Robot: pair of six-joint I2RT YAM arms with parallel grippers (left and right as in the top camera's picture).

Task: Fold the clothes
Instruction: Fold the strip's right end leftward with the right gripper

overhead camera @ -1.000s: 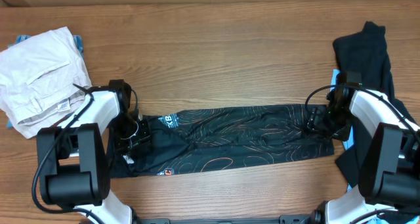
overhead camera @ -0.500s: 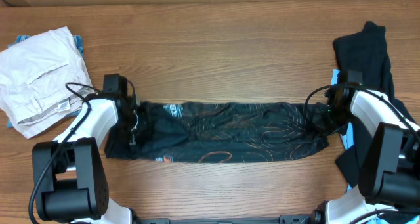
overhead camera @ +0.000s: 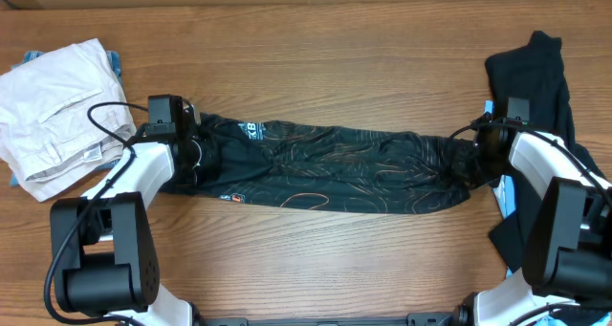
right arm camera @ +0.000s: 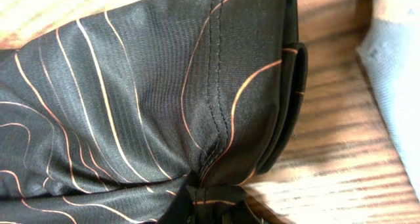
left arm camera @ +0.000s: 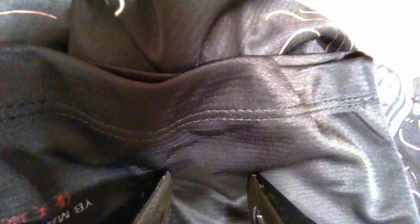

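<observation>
The clothes in hand are a black jersey (overhead camera: 335, 168) with thin orange contour lines, stretched as a long band across the table's middle. My left gripper (overhead camera: 196, 159) is partly open at its left end; in the left wrist view, dark fabric (left arm camera: 216, 106) bunches between the two fingers (left arm camera: 161, 198). My right gripper (overhead camera: 470, 159) is shut on the right end, where the hemmed cloth (right arm camera: 131, 86) gathers into a pinch at the jaws (right arm camera: 207, 194). The jersey sags and wrinkles between the two grips.
A crumpled white garment (overhead camera: 62, 106) lies at the far left on something blue (overhead camera: 113, 60). A dark garment (overhead camera: 535, 73) is heaped at the right over a light blue cloth (right arm camera: 394, 73). Bare wood (overhead camera: 325, 68) stretches beyond the jersey.
The right gripper has shut on the jersey's right end. Both grippers and the jersey have shifted toward the far side of the table, and the cloth is now drawn narrower between them.
</observation>
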